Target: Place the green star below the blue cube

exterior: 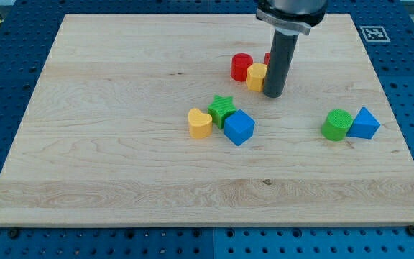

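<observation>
The green star (223, 109) lies near the middle of the wooden board, touching the blue cube (240, 127) on that cube's upper left. A yellow heart (200, 123) lies just left of the star. My tip (273, 94) rests on the board up and to the right of the star and cube, apart from both. The tip stands right beside a yellow block (256, 75).
A red cylinder (241, 67) sits left of the yellow block, and a red block (267, 58) peeks out behind the rod. A green cylinder (336, 124) and a blue triangular block (365, 124) sit together at the view's right. The board's edge (207, 224) runs along the view's bottom.
</observation>
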`<state>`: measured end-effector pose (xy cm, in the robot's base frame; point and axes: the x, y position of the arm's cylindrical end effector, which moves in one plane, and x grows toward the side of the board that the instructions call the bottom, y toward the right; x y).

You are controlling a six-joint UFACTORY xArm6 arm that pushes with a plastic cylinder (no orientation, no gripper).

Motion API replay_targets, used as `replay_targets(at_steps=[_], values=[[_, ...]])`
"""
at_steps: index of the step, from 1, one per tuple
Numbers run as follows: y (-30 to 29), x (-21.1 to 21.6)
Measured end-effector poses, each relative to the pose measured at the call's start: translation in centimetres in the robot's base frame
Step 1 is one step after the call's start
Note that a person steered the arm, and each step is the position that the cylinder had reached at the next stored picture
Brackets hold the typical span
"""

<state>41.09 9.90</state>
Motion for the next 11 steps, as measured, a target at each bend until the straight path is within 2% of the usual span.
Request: replay_targets(at_steps=[1,2,4,5,6,7,9,11], values=[[-4.4,-0.7],[-6.5,-2.1],[-9.8,1.0],[-9.8,4.5],[-9.8,4.7],[-10.5,7.7],[-8.2,12.6],[-2.4,13.7]])
